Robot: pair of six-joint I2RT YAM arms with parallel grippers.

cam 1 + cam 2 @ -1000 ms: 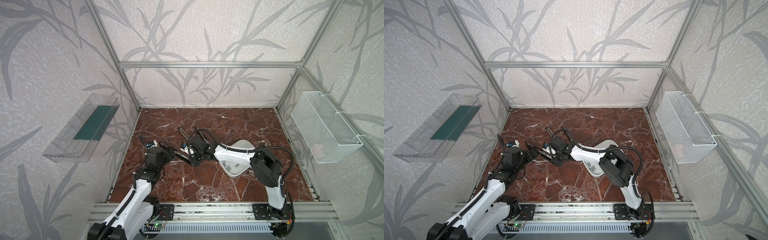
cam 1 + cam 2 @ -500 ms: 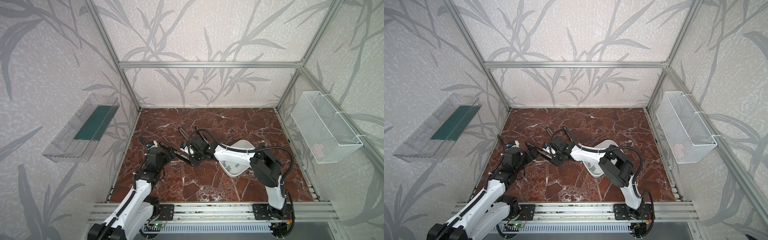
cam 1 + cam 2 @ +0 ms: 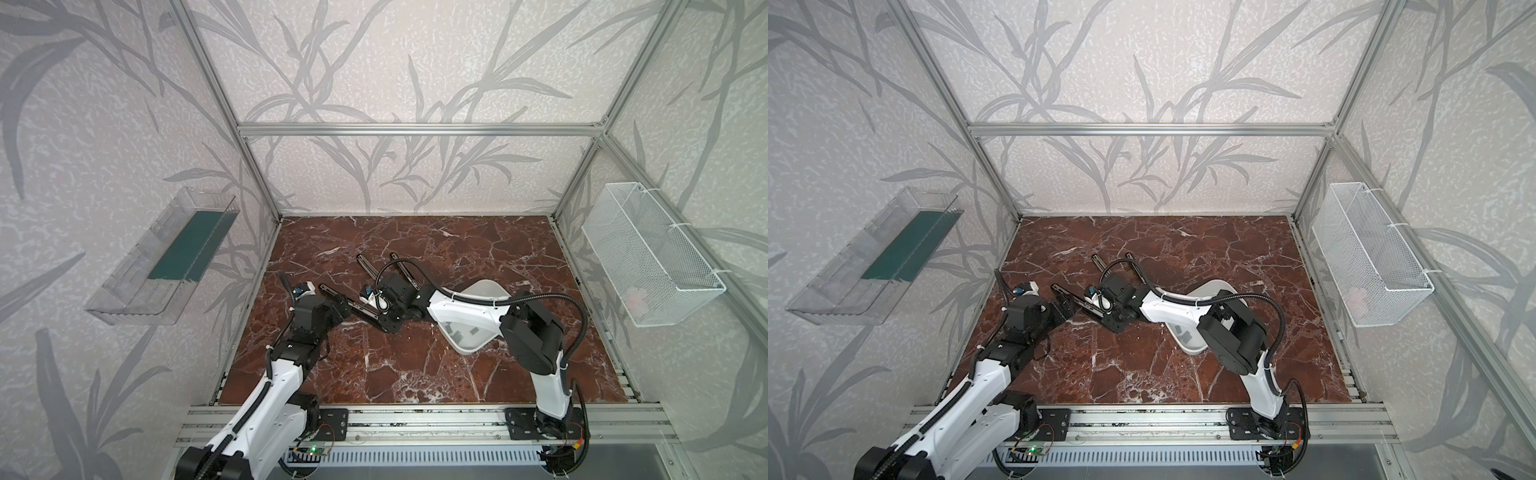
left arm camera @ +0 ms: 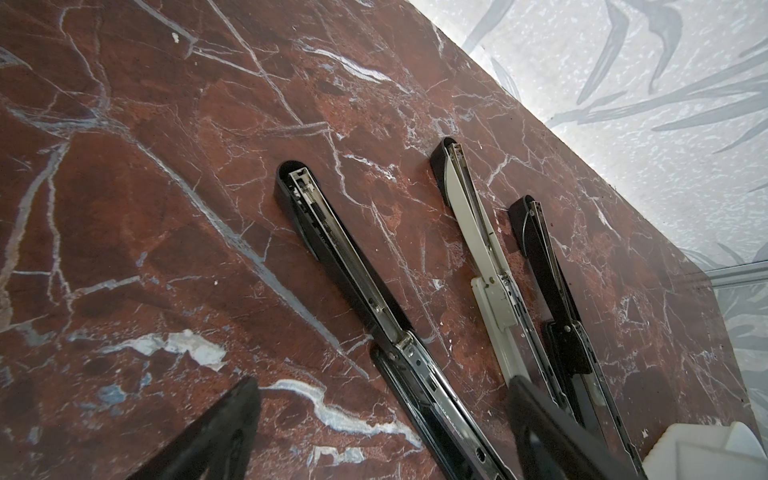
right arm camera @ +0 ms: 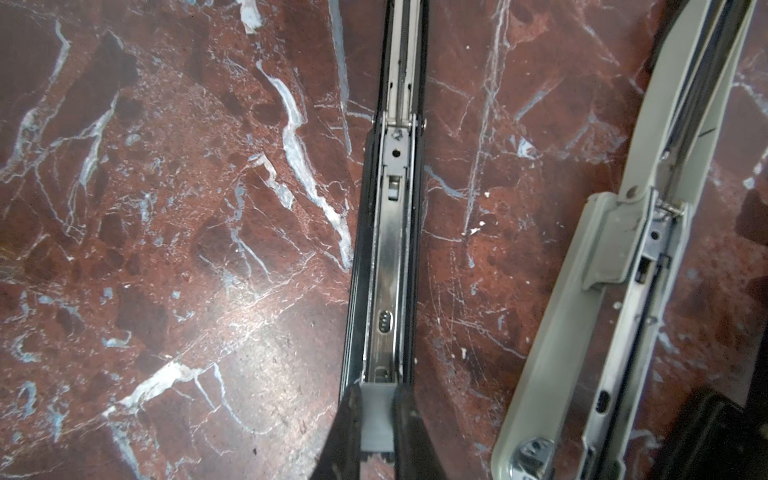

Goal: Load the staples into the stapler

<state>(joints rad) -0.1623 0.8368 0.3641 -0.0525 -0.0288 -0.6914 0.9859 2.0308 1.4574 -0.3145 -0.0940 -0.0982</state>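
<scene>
A black stapler (image 5: 388,257) lies opened flat on the red marble table, its metal channel facing up. My right gripper (image 5: 377,395) is shut on a small grey strip of staples (image 5: 377,419), held at the open end of that channel. In both top views the right gripper (image 3: 384,322) (image 3: 1115,322) sits low over the stapler (image 3: 357,308). My left gripper (image 4: 384,386) is open, with its fingers (image 4: 232,415) standing either side of the stapler (image 4: 340,249) near the hinge and not gripping it. More staples (image 3: 457,336) lie in the white tray (image 3: 490,286).
A grey-white stapler (image 4: 469,220) and another black one (image 4: 540,245) lie open beside the first, close to my right arm. A wire basket (image 3: 648,257) hangs on the right wall and a clear shelf (image 3: 166,257) on the left wall.
</scene>
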